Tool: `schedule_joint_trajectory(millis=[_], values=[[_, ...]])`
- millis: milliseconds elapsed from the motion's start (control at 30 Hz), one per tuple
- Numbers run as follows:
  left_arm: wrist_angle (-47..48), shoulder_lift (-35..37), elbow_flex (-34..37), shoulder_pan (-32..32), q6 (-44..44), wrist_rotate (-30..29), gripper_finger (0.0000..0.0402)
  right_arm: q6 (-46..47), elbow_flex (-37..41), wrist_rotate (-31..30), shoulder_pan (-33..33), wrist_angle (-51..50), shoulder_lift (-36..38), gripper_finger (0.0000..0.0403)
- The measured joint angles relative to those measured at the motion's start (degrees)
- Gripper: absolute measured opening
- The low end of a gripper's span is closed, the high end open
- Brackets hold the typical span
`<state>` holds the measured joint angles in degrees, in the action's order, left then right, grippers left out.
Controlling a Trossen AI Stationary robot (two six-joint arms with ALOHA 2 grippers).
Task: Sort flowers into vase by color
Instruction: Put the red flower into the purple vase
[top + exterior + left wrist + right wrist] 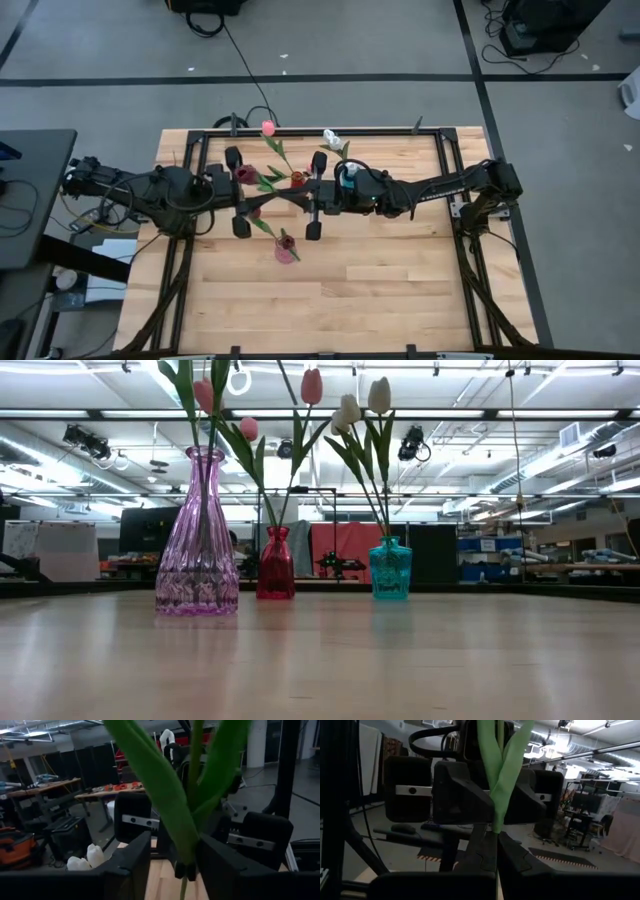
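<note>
Both my arms meet over the middle of the table (pixel 320 660), a bit toward the far side, with one flower (pixel 495 795) between them. My right pincer (pixel 496 840) is pressed together on the thin stem just below where the two long leaves split. My left pincer (pixel 175 865) faces it from the other side, one finger on each side of the leaves and very near them. I can't tell if it is really clamping or only flanking. The held flower stands roughly upright and its head is out of both wrist views, so colour is not confirmed. Three vases stand on the table: a tall pink vase (pixel 197 540) nearest on the left, a small red vase (pixel 275 565) farther back, and a teal vase (pixel 390 570) to the right. White flowers (pixel 365 402) sit in the teal vase, and pink flowers (pixel 312 385) rise over the pink and red ones. Handling guess: the flower is very light, the stem is thin, bendy and probably springy, and the leaves are soft and will slide or fold under pressure, so leaves are a bad hold. The head looks easy to crush. Best hold is on the bare stem under the leaves, squeezed gently, leaving the lower end free to drop into a narrow neck. Risk: the stem twists in the pinch and misses the opening.
</note>
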<state>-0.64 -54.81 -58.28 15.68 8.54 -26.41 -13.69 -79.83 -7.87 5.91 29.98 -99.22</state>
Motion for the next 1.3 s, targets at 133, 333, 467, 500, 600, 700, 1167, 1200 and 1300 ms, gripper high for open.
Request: schedule_joint_trajectory(millis=[133,333,467,500,600,700,1167,1200,1300], values=[[0.1,0.0,0.0,0.0,0.6,0.2,0.0093,0.0,0.0,-0.1,0.0,0.0,0.0,0.0010],[0.6,0.0,0.0,0.0,2.3,2.3,0.0018,1.4,0.0,1.3,0.1,-0.6,0.1,0.0047],[3.7,1.0,0.0,0.1,1.4,2.3,0.0023,2.0,0.1,1.5,0.7,-4.2,1.4,0.0094],[4.6,1.7,0.0,0.1,0.8,2.5,0.0023,2.1,0.1,1.9,0.9,-5.6,2.1,0.0105],[7.6,4.3,0.0,0.1,-2.0,6.5,0.0022,3.3,0.1,2.2,1.7,-10.7,5.1,0.0131],[13.3,7.6,-1.5,0.2,-5.9,10.2,0.0022,4.7,0.1,1.9,2.2,-16.1,8.2,0.0143],[31.4,10.2,-12.0,4.5,-15.8,29.9,0.0024,11.6,3.3,-2.0,2.5,-24.5,11.3,0.0145],[32.0,9.9,-12.0,5.3,-15.9,29.8,0.0024,11.4,3.3,-2.7,2.5,-24.6,11.6,0.0145],[32.5,8.7,-9.7,7.7,-14.7,25.7,0.0024,11.4,3.2,-3.3,2.5,-25.4,11.7,0.0144]])
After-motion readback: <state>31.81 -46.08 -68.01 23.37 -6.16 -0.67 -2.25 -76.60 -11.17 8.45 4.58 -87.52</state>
